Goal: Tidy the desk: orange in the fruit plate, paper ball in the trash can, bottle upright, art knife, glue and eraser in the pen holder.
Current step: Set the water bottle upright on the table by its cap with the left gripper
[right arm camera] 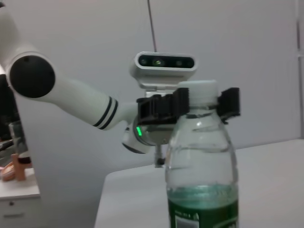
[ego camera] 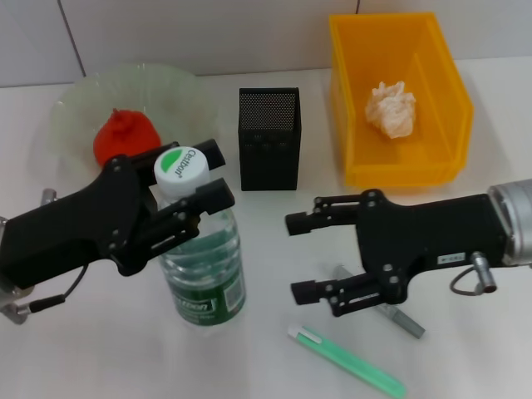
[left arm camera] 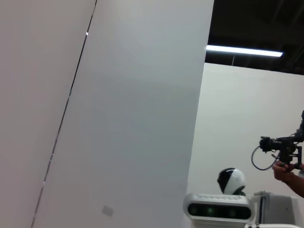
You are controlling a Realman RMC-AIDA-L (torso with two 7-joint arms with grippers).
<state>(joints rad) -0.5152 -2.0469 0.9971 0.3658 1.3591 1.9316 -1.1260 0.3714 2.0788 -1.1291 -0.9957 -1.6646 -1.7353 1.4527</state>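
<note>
A white desk (ego camera: 274, 249) against a pale tiled wall is seen from the head view. The bottle (ego camera: 199, 258) is held upright above the desk, and the left gripper (ego camera: 195, 187) is closed around its neck just under the white cap; in the right wrist view the black fingers (right arm camera: 161, 105) are seen pressed to both sides of the bottle (right arm camera: 202, 166). The right gripper (ego camera: 303, 258) is held low over the desk to the bottle's right, jaws spread wide and nothing in them.

The orange (ego camera: 125, 137) is already lying in the fruit plate (ego camera: 71, 104), and the paper ball (ego camera: 391, 108) is in the trash can (ego camera: 399, 96). The pen holder (ego camera: 269, 139) is standing between plate and bin.

By the look of it, the bottle step is nearly done: the base should be set flat on the desk, the jaws opened slowly and evenly, and the gripper drawn straight back so the neck is not dragged sideways.

A green art knife (ego camera: 345, 359) is lying at the front edge. A grey stick-like item (ego camera: 399, 317) is half covered by the right gripper; it cannot be identified with certainty. No eraser can be made out, and the pen holder's contents are hidden. The left wrist view shows wall and room, a white camera and a person holding a camera rig.
</note>
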